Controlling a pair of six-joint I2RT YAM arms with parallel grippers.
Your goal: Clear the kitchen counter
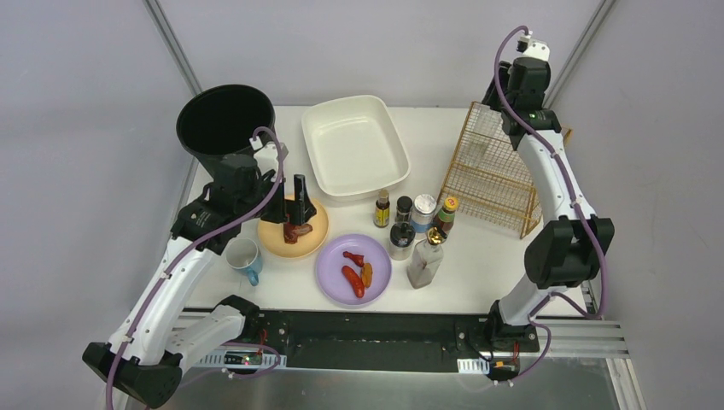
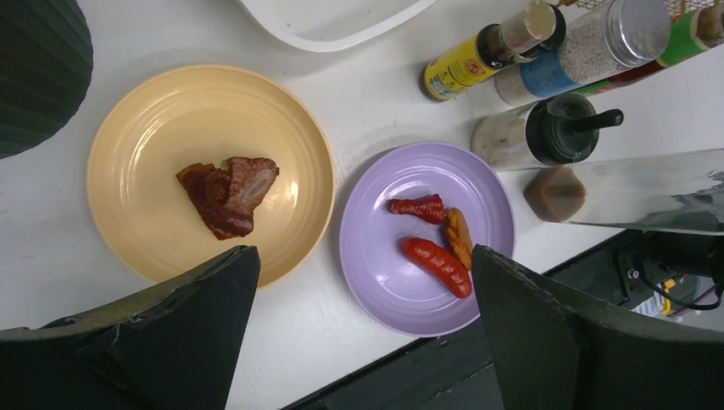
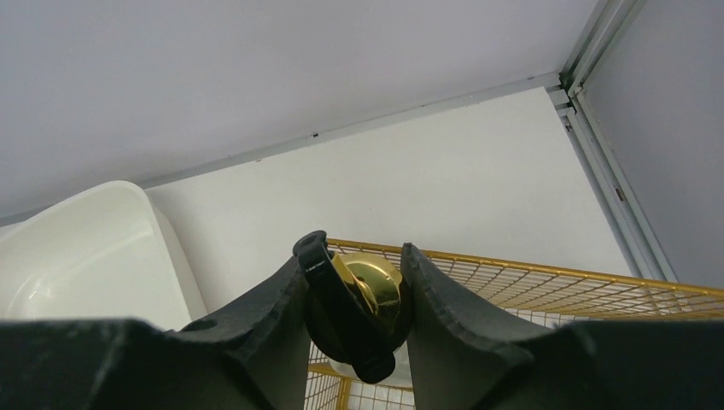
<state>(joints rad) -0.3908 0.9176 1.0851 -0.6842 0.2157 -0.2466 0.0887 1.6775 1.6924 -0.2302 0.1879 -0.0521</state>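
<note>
Left tool (image 2: 363, 260) released, fingers spread wide, hovering over the yellow plate (image 2: 154, 145), not touching it. The surface (image 1: 478, 265) is the white top that fills the middle of the overhead view, with a black rail (image 1: 367, 329) on its near edge, and it's loaded. Near row: blue mug (image 1: 246, 259) on the left, then the purple plate with two red sausages (image 2: 437, 263) and one orange piece, then a clear bottle (image 1: 424, 260) of brown liquid just to its right. Behind the mug sits the yellow plate with a chunk of meat (image 2: 226, 192). Mid row: a tight cluster of condiment bottles (image 1: 414, 218). Far side: black bin (image 1: 224, 120) at the left corner, white basin (image 1: 354, 145) in the centre, gold wire rack (image 1: 491, 175) on the right. Right tool (image 3: 359, 265) is clenched on a gold-capped item (image 3: 369, 286) with a black band, held at the rack's top edge; can't tell what the item is.
</note>
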